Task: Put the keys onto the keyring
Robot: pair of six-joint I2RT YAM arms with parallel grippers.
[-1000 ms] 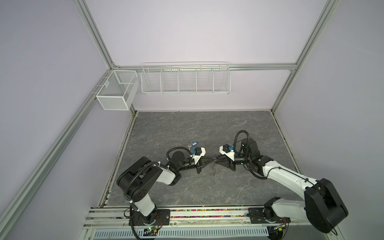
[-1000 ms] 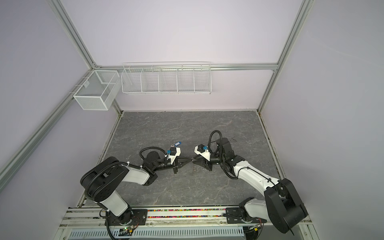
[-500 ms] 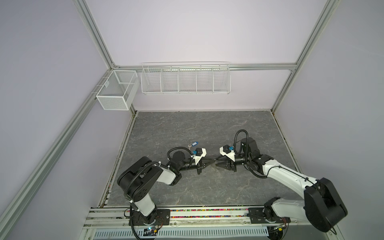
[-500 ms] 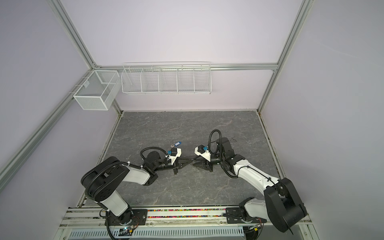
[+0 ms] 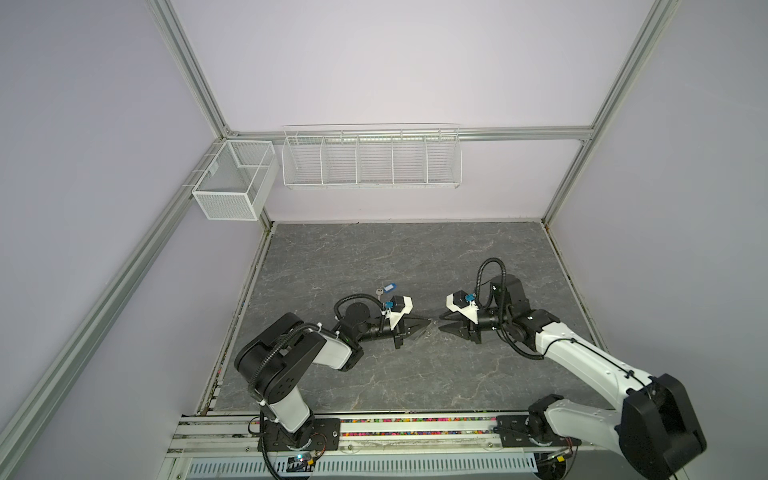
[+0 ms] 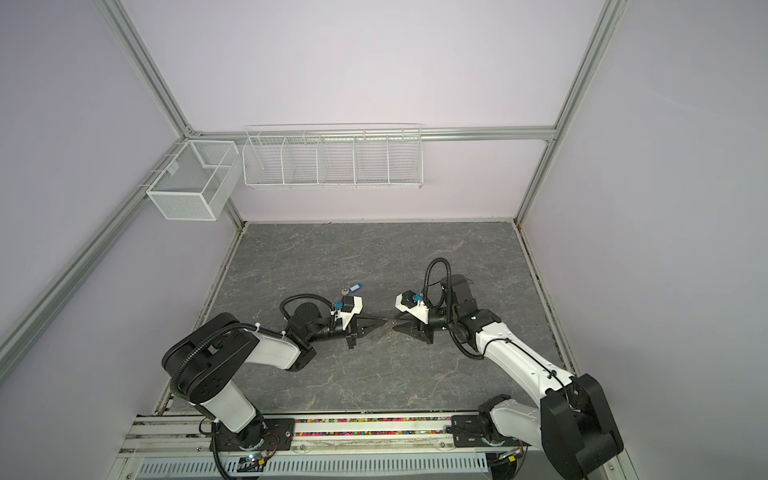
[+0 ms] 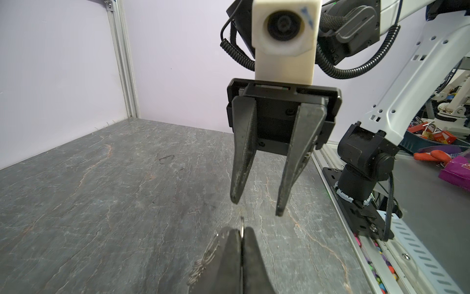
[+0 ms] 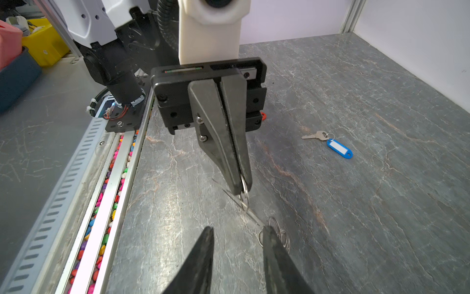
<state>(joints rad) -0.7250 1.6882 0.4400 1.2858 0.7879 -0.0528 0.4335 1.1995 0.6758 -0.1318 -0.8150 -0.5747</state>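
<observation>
1. Keyring point(image 8: 245, 198): a thin silver ring on a wire, held low over mid-tabletop. The left claw point(image 8: 241, 189) is fully closed on it, in my judgement to keep it steady for the other arm.
2. Right claw point(image 7: 256, 208) faces it tip to tip, jaws partly apart with nothing between them. More silver rings point(image 8: 276, 233) lie just beside one finger; whether they are joined to the wire is unclear.
3. Further back, the blue-tagged key point(image 8: 328, 143) lies flat on the tabletop point(image 8: 381, 203), untouched and not yet threaded.
4. A small red object point(image 8: 263, 116) shows behind the left claw; it cannot be identified.
</observation>
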